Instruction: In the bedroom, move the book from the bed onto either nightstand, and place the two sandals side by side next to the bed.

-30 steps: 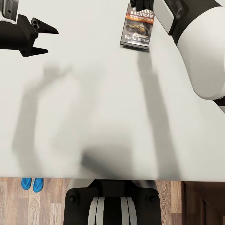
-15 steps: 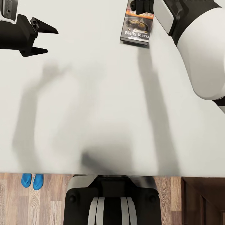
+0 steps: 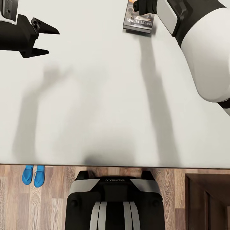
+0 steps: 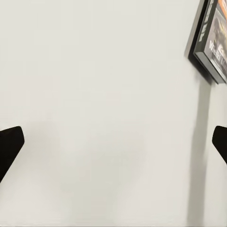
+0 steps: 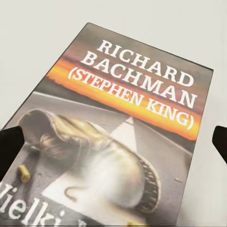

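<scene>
The book (image 3: 139, 24) lies flat on the off-white bed (image 3: 95, 111), far side, right of centre. Its dark cover with white lettering and an orange band shows close up in the right wrist view (image 5: 118, 137). My right gripper (image 5: 113, 146) hangs open just above it, a fingertip on either side of the cover. My left gripper (image 3: 52, 41) is open over bare mattress at the far left, and the book (image 4: 213, 38) sits off to its side. Both blue sandals (image 3: 27, 174) (image 3: 39, 175) lie side by side on the wood floor by the bed's near edge.
A dark-brown nightstand (image 3: 207, 201) stands on the plank floor at the near right, beside the bed. My own base (image 3: 115, 204) is against the bed's near edge. The right arm (image 3: 204, 48) reaches over the mattress's right side.
The camera has moved: the bed edge, book and sandals sit higher in the picture and more floor shows. The right gripper now covers more of the book's top. Both grippers stay open.
</scene>
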Controlling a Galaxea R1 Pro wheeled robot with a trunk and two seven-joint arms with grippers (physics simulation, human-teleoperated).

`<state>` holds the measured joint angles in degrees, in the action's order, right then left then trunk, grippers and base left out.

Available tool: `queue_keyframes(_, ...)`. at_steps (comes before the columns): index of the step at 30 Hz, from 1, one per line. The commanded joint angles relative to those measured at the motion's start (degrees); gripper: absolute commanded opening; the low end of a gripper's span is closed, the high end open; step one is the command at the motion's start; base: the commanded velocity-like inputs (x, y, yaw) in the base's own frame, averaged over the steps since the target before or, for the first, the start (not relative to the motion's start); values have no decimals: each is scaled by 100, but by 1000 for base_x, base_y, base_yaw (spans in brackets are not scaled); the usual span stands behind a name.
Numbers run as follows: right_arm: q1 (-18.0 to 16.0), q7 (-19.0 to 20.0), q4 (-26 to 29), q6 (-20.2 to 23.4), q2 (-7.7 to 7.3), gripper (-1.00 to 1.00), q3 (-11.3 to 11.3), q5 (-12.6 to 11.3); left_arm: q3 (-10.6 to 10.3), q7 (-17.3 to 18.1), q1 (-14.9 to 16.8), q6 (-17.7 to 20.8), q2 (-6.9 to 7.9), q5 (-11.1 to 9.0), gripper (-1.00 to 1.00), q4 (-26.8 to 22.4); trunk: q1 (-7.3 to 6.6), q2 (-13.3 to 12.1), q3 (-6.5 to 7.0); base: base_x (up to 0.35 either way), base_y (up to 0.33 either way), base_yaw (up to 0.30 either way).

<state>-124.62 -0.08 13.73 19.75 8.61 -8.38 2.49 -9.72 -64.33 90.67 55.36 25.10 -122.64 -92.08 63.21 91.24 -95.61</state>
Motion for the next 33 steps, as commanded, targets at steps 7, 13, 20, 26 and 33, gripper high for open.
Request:
queue_keyframes(7,-10,-1,13,39,-3,100,-33,29,-3,-55,7,10,3,-51,100,-3,0,1,-2,-23,0,0)
queue_keyframes(13,-34,10,31,44,-2,100,-49,31,-3,-54,10,10,3,-56,100,-3,0,1,-2,77,26,0)
queue_keyframes(20,-114,33,76,66,-5,100,-57,25,-3,-50,8,11,3,-58,100,-3,0,1,-2,192,27,0)
queue_keyframes(26,-132,36,91,153,-13,100,-58,18,-3,-47,10,10,3,-58,100,-3,0,1,-2,53,6,0)
queue_keyframes(33,-124,35,94,185,-16,100,-58,18,-3,-45,10,10,3,-59,100,-3,0,1,-2,15,2,0)
